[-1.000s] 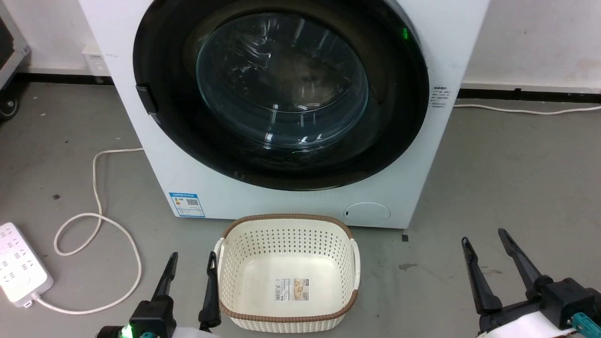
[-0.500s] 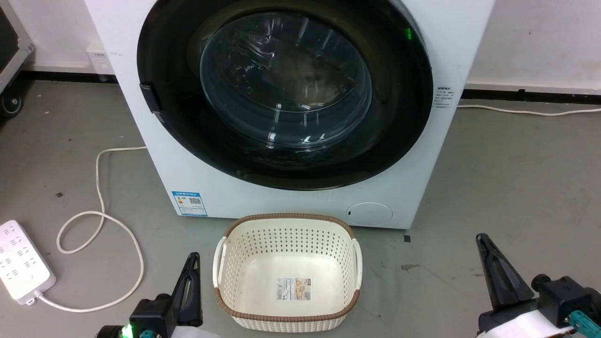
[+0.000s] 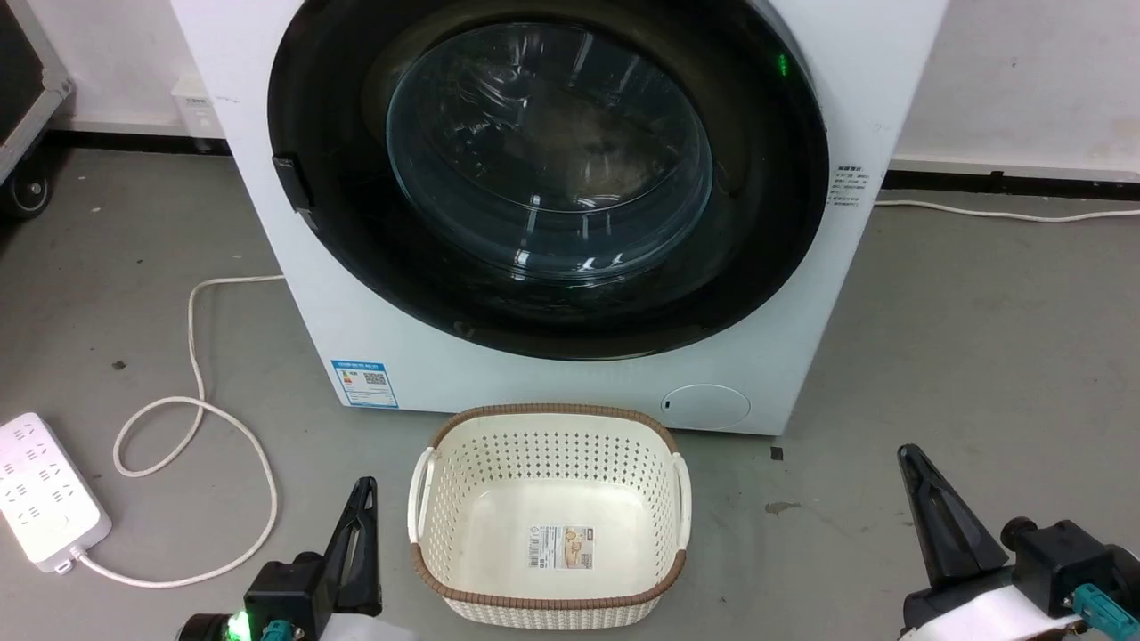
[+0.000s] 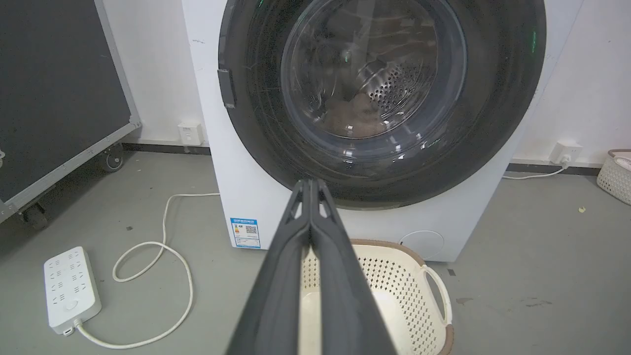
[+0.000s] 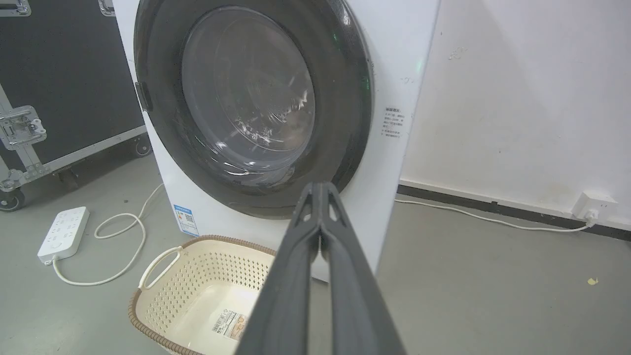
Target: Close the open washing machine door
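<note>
Head view: washing machine door (image 3: 548,169) flush against white washer front, judged already shut; up and ahead of both arms, somewhat nearer the left one. Left gripper (image 3: 363,488) low left, pinched closed, empty. Right gripper (image 3: 908,456) low right, likewise closed on nothing. Basket (image 3: 548,415) on floor between grippers, squarely before door, blocking any low straight push. Power strip (image 3: 44,490) well off left.

Left wrist view: closed tips (image 4: 309,183) aimed at door's (image 4: 379,74) lower rim, above basket (image 4: 434,276).

Right wrist view: door (image 5: 246,88) seen obliquely, no gap visible at edge; tips (image 5: 320,186) together.
</note>
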`<state>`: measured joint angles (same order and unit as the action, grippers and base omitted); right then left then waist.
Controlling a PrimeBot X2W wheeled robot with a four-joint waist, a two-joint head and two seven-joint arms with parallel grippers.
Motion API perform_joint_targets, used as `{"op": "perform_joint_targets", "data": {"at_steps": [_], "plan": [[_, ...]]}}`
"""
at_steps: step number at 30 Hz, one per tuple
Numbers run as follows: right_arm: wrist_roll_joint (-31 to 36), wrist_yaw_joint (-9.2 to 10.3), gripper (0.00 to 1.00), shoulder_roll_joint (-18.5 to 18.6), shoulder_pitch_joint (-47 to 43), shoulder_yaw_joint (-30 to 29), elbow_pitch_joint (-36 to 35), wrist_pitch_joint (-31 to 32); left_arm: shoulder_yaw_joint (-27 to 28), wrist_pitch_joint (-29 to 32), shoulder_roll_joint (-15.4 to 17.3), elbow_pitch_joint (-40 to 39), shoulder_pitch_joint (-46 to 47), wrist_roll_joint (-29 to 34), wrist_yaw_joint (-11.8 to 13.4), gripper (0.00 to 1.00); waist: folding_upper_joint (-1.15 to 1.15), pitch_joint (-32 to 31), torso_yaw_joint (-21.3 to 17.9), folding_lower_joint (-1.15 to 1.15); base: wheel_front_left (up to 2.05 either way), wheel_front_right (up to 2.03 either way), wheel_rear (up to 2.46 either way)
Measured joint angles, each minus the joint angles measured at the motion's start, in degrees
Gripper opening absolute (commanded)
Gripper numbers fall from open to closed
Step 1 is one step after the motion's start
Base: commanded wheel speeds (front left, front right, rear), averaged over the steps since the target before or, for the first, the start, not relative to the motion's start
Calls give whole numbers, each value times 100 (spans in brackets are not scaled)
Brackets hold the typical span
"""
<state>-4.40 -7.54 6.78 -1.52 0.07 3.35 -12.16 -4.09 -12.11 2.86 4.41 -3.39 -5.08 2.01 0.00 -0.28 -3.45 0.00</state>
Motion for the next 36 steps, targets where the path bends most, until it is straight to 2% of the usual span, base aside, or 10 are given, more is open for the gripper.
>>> {"op": "perform_joint_targets", "data": {"at_steps": [36], "plan": [[154,1,0,-140,7,-2,-105,461,147,464,0,-154,96,197,-67,0,0,11,135,0,0,0,0]]}}
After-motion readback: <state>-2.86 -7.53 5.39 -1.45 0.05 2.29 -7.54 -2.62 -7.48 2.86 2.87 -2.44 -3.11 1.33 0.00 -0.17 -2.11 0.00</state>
